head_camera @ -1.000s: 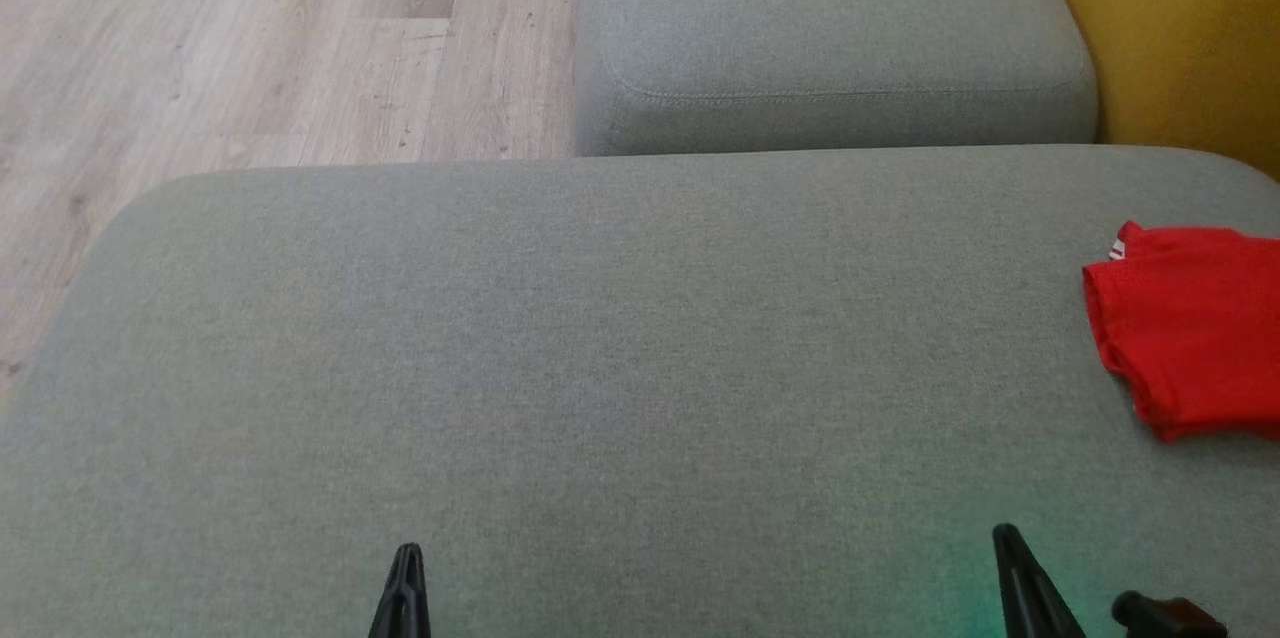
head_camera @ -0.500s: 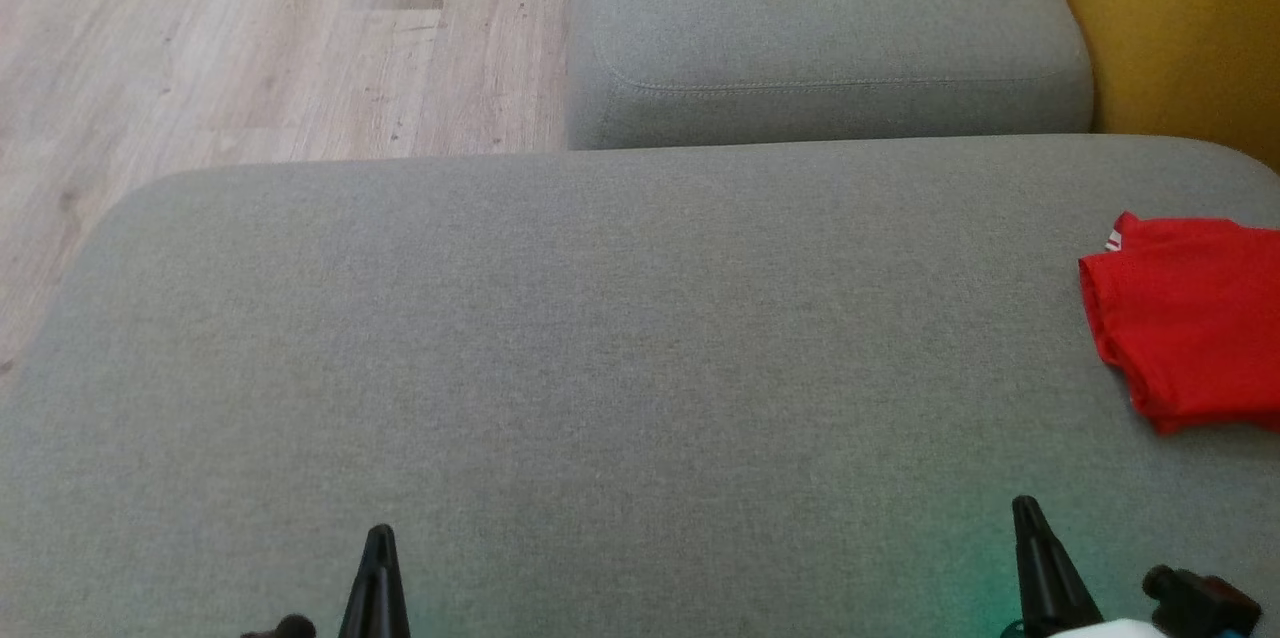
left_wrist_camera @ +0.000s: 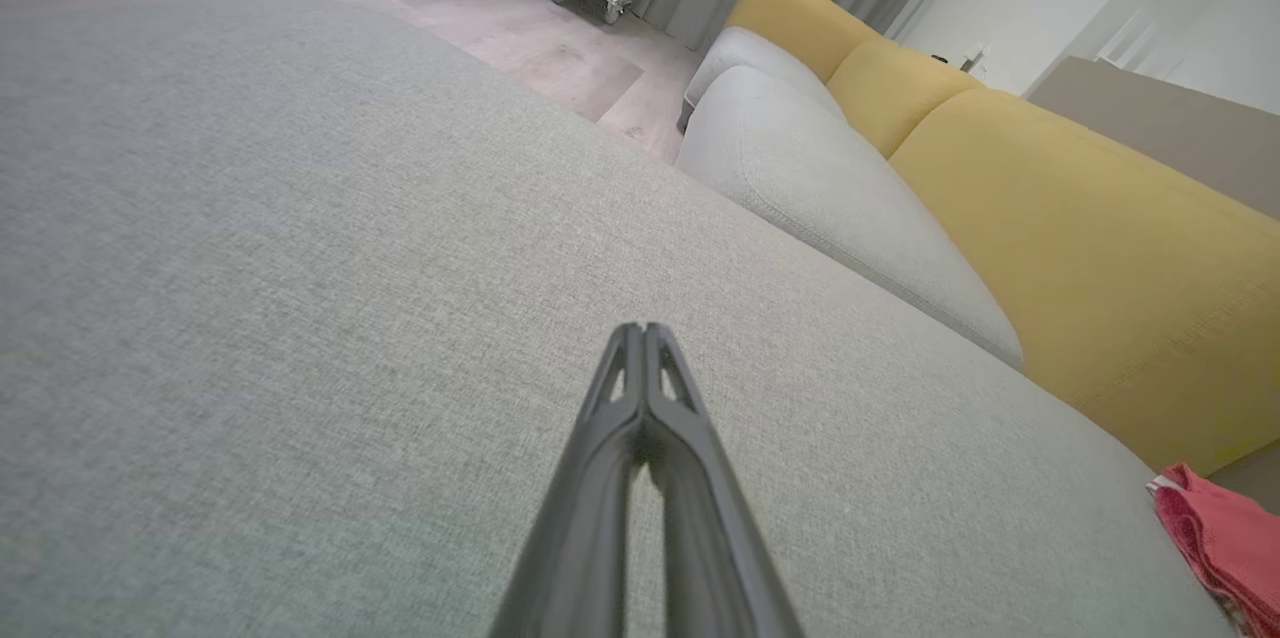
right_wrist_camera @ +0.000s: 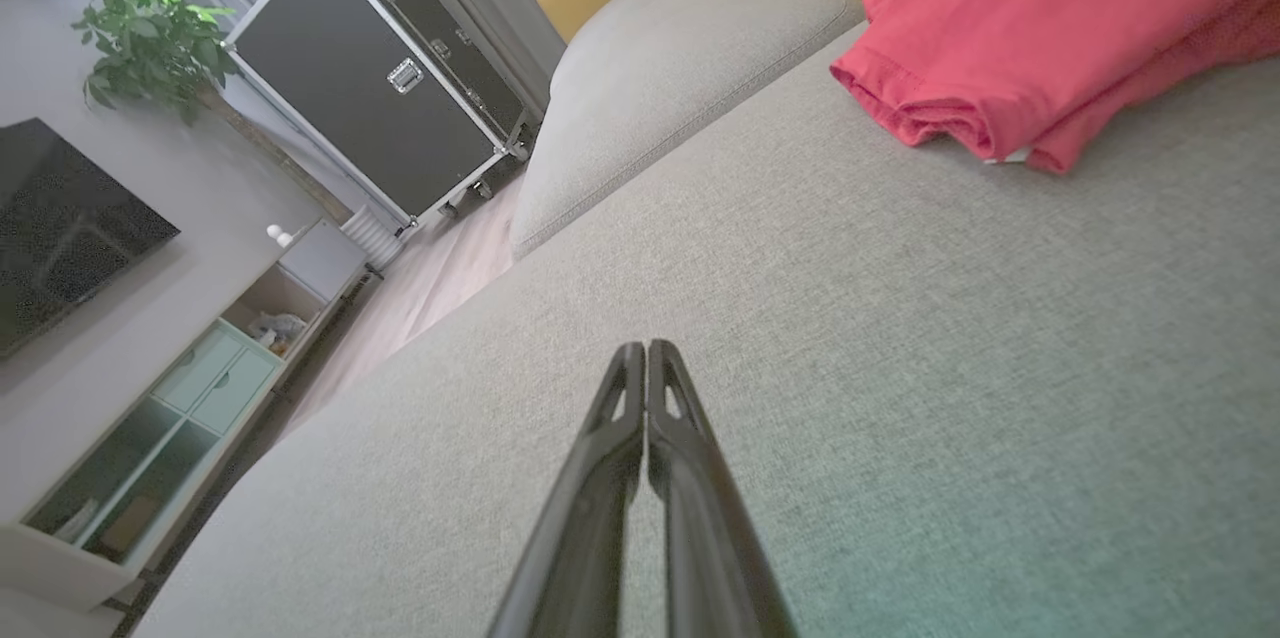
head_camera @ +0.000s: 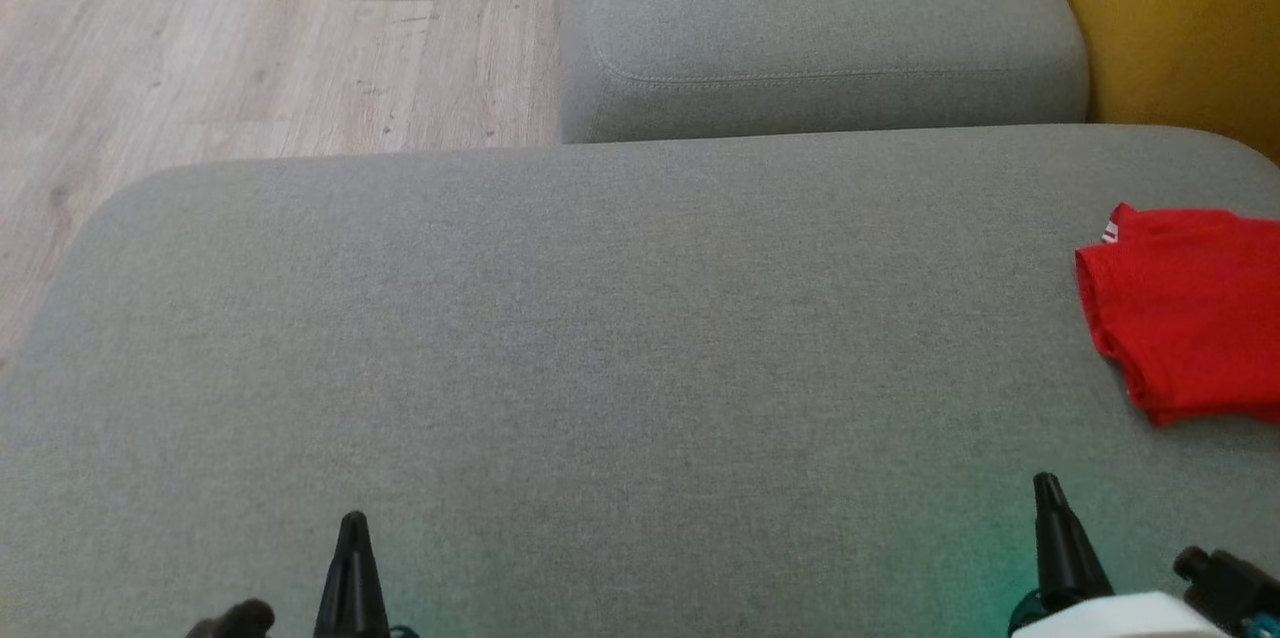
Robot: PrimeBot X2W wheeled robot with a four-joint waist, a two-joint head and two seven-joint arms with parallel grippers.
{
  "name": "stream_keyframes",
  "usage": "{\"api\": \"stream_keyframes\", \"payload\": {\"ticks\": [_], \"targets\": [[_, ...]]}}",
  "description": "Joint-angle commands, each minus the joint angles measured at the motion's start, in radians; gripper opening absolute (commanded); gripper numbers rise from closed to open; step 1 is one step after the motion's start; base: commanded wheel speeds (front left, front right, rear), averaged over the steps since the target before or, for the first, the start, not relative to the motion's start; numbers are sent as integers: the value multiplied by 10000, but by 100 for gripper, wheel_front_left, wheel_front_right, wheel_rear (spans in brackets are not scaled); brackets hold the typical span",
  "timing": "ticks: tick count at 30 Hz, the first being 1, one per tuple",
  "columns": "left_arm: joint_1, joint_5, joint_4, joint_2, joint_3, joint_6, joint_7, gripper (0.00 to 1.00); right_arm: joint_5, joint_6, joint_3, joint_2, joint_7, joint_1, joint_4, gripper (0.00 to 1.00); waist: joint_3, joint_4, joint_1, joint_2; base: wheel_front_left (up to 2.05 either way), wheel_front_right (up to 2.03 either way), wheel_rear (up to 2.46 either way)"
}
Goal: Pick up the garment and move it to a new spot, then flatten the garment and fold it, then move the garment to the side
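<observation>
Left gripper (head_camera: 352,523) at 7 o'clock and right gripper (head_camera: 1047,486) at 5 o'clock, fingers pressed together, empty, above a grey cushion (head_camera: 600,338). Folded red garment (head_camera: 1190,318) lies at 3 o'clock; a careless right-arm sweep could snag and unfold it.

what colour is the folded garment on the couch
Red garment, clearest in the right wrist view.

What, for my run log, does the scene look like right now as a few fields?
surface: grey cushion
garment: red garment, folded, lying on the cushion's right side
left gripper: shut, empty, over bare cushion
right gripper: shut, empty, apart from the garment
floor: wood floor, beyond the cushion
</observation>
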Motion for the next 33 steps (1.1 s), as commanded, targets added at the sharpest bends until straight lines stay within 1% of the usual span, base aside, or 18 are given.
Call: {"api": "stream_keyframes", "payload": {"ticks": [1, 33], "targets": [[-527, -231, -258, 109, 229, -86, 34, 0, 250, -3, -24, -78, 51, -539, -330, 0, 7, -5, -1, 0, 0, 0, 0], [-1395, -4066, -9, 156, 1107, -758, 886, 0, 3896, -4, -525, -49, 928, -1407, -354, 0, 266, -203, -1, 0, 0, 0, 0]]}}
